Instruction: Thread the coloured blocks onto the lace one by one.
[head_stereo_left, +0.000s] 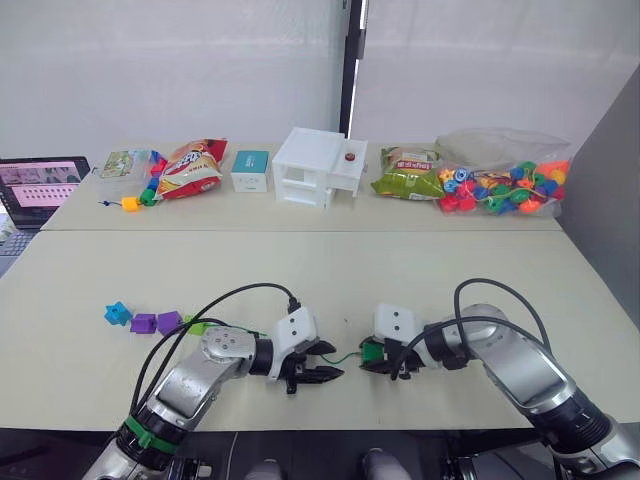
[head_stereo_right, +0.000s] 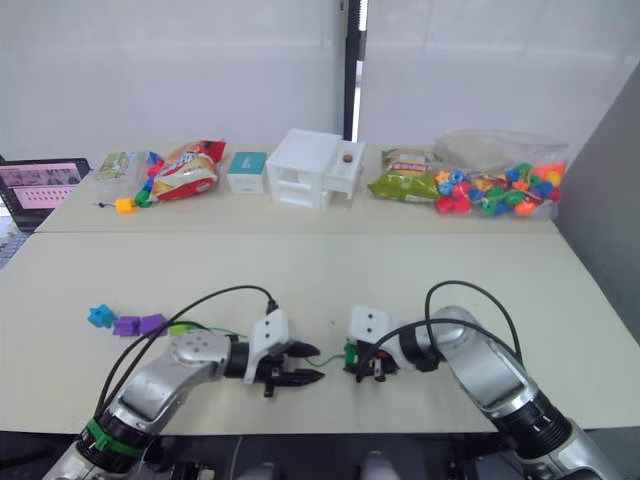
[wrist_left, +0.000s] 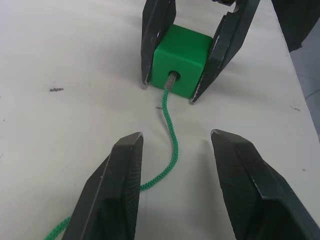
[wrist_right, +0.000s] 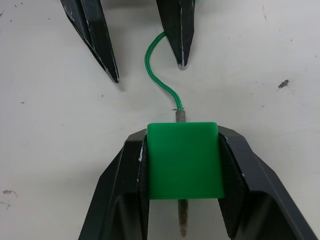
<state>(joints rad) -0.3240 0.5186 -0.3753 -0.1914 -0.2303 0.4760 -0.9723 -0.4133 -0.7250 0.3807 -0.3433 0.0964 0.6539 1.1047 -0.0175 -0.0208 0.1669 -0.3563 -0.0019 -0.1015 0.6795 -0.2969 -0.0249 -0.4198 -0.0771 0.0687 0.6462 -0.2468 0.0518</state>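
- The table (head_stereo_left: 320, 290) is bare just ahead of both pincers, so a block that slips out would sit loose on the flat top and could slide off the cord's stiff end.
- The right pincer (wrist_right: 182, 165) is clamped on a green block (wrist_right: 182, 160), one finger on each side face. If that squeeze is off-centre, the block could twist and bind on the tip running through it.
- The left pincer (wrist_left: 175, 145) stands wide apart, holding nothing, with the cord (wrist_left: 172, 135) running loose on the table between its fingers. Closing from here may miss the thin cord or pinch it too far back to steer.
- The cord's pale stiff tip (wrist_right: 181, 225) has gone through the block's hole and sticks out on the side nearer the right wrist. With nothing gripping the cord, any pull by the right arm away from the left pincer would probably draw the tip back out.
- The other blocks, a blue one (head_stereo_left: 118, 314), two purple (head_stereo_left: 155, 323) and a green (head_stereo_left: 197, 325), lie in a row well out beyond the left arm. The cord trails back towards them, so dragging it could knock them about.
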